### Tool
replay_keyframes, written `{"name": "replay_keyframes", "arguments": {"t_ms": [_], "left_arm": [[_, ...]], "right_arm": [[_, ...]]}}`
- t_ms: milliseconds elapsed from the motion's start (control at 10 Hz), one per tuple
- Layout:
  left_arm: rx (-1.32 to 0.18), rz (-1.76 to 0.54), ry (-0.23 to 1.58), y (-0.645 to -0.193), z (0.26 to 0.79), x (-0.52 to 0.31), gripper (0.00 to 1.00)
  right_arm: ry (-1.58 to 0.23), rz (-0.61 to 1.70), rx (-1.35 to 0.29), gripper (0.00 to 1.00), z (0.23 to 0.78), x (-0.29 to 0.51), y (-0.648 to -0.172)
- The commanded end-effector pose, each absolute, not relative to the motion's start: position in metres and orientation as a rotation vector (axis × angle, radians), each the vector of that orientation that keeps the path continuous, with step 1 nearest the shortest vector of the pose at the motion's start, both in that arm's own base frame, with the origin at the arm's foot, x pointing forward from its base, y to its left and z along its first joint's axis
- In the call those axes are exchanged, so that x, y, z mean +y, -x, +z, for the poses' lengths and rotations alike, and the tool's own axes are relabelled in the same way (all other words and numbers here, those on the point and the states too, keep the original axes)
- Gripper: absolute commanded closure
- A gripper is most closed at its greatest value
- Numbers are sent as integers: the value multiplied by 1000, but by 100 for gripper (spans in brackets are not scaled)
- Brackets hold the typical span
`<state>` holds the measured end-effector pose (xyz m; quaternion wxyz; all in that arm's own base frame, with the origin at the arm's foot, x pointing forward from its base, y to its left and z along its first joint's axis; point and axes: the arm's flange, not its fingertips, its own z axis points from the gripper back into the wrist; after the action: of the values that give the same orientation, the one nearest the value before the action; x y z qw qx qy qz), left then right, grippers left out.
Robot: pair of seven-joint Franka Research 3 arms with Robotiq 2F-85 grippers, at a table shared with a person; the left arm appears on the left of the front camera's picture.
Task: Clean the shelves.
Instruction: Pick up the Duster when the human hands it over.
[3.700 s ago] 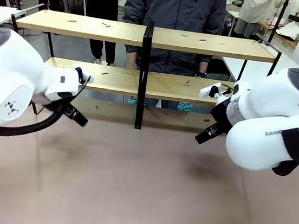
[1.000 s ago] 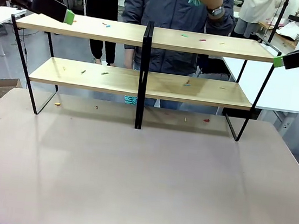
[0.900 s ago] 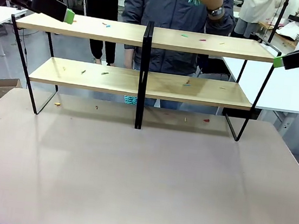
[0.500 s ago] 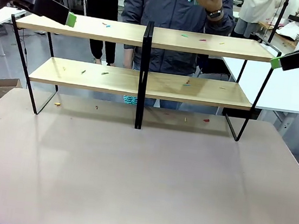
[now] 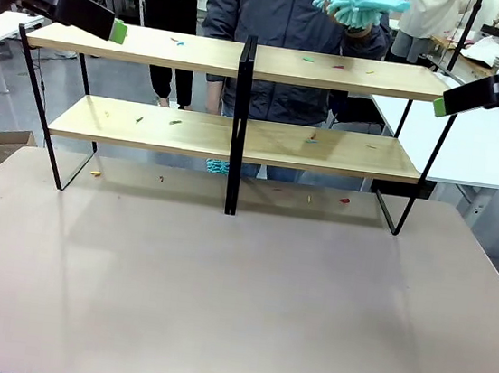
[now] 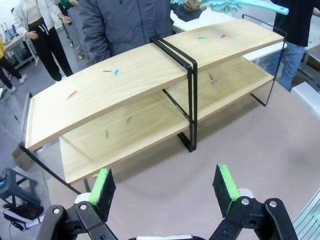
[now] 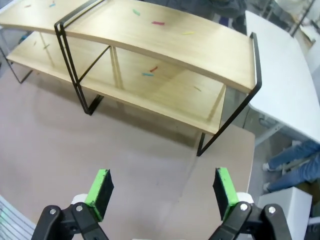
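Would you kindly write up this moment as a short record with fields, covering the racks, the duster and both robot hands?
Shelves: two-tier black-metal racks with light-wood boards, two, side by side on the table
Litter: small coloured scraps on the boards, a few on the table beneath
Duster: fluffy teal duster, held up by the person behind the right rack
Left hand: open, empty
Right hand: open, empty

The shelves [image 5: 184, 53] span the worktop's [image 5: 235, 303] far side, coloured scraps [image 5: 313, 139] on both tiers and beneath. Behind, a person [image 5: 270, 16] holds a teal duster [image 5: 356, 1] above the right top board. The left end effector [image 5: 114, 30] hovers by that tier's left end, the right end effector [image 5: 443, 105] by its right end
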<state>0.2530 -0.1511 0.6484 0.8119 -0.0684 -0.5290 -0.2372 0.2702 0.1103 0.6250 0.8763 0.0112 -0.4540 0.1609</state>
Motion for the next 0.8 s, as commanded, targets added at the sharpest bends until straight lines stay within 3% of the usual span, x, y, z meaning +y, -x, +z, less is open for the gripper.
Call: {"name": "replay_keyframes", "arguments": {"t_ms": [0,300,700], "left_arm": [[-1141,-506,147,-253,649,-151,0],[-1141,-506,147,-253,649,-151,0],[-1141,-506,147,-253,649,-151,0]], "right_arm": [[-27,252,-950,0,626,125,-258],[-111,129,-1015,0,634,142,-264],[-189,131,-1087,0,641,149,-261]]}}
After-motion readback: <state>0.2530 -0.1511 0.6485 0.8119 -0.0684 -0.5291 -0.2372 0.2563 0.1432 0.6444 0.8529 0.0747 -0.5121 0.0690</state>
